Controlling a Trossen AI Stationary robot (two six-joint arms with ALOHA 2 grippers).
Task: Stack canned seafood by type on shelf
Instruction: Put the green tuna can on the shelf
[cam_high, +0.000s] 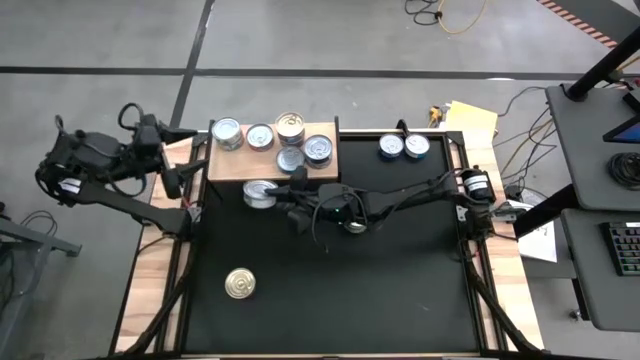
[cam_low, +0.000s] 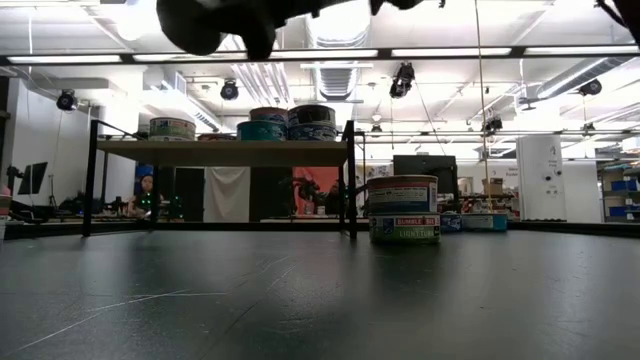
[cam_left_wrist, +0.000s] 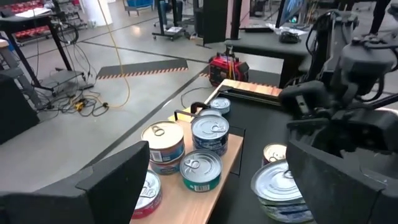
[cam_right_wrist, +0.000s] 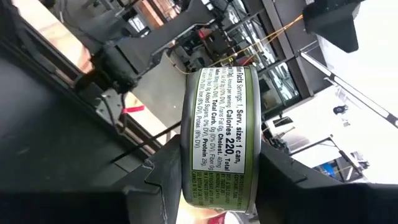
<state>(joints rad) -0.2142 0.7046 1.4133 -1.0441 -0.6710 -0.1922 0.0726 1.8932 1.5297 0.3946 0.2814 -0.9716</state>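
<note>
The shelf (cam_high: 330, 165) is a light-brown wooden stand at the table's far left. Several tins rest on its flat top, among them a gold-topped one (cam_high: 290, 126) and blue-labelled silver ones (cam_high: 318, 150); some are stacked two high (cam_low: 312, 121). My right gripper (cam_high: 274, 194) reaches in from the table's right and is shut on a green-labelled tin (cam_right_wrist: 217, 137), just in front of the shelf's near edge. My left gripper (cam_high: 186, 140) stands open beyond the shelf's left end, its fingers wide apart (cam_left_wrist: 217, 143) with nothing between them. My right gripper pinches the tin between its two fingers (cam_right_wrist: 163, 180), one on each flat end, with the labelled side wall (cam_right_wrist: 214, 180) showing between them. The fingers come level from the table's right. The tin is tilted, its silver top (cam_high: 256, 192) partly up, clear of the table.
A gold-topped tin (cam_high: 240, 284) stands alone near the table's near left. Two blue tins (cam_high: 392, 148) (cam_high: 416, 146) stand at the far right. A two-high stack (cam_low: 403, 208) stands mid-table. Free black table lies to the near right.
</note>
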